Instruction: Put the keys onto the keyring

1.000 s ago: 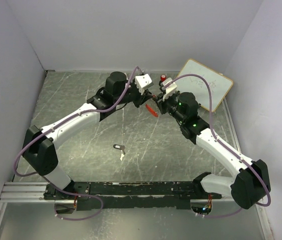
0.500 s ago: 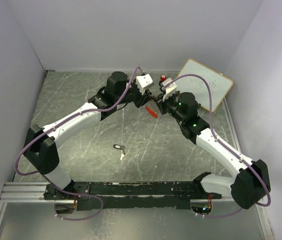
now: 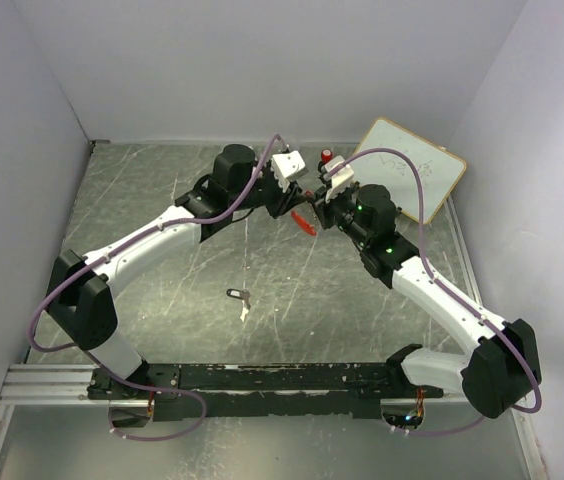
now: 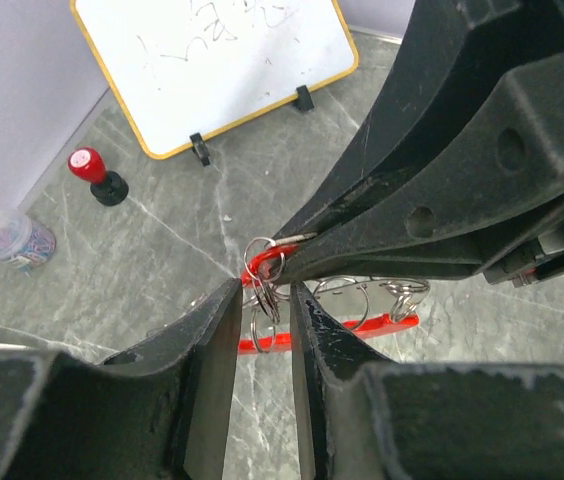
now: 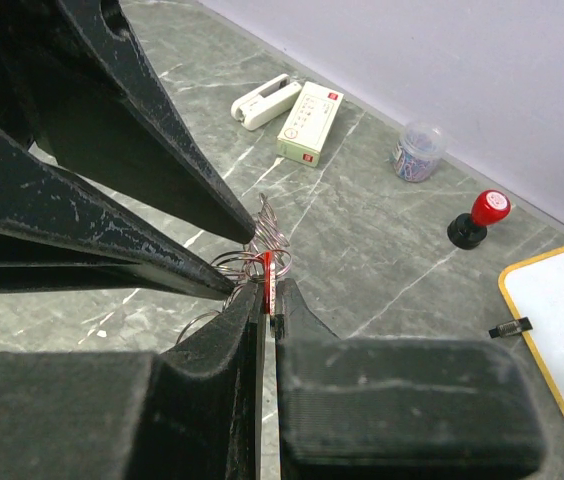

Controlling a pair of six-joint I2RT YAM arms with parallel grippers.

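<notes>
Against a second ago, little has changed in the top view: both arms hold the same pose, meeting toward 12 o'clock of the table, and only the left gripper (image 4: 265, 288) has eased a little wider. The black key (image 3: 235, 294) and the white scrap (image 3: 245, 311) just below it lie where they lay, near the middle of the table at about 8 o'clock, well apart from both grippers.

The left gripper's jaws now stand parted on either side of the silver rings of the keyring (image 4: 407, 322); I cannot tell whether its pads touch them. The right gripper (image 5: 270, 288) is pinched closed on the small red-headed key, through which passes a silver loop of the keyring, whose red plastic bar lies crosswise below the rings. The small red piece at the right fingertips is the head of that key.

The table (image 3: 142, 190) is grey with pale marble-like veins, closed in by plain pale walls (image 3: 262, 60) on three sides. A whiteboard (image 3: 409, 168) with a wooden frame leans at 2 o'clock, and a red-topped stamp (image 3: 327, 157) stands at 1 o'clock just behind the grippers. The right wrist view also shows a jar of paper clips (image 5: 419, 150), a white stapler (image 5: 265, 100) and a small box (image 5: 312, 122) along the far wall. A black rail (image 3: 262, 378) carries the arm bases at 6 o'clock.
</notes>
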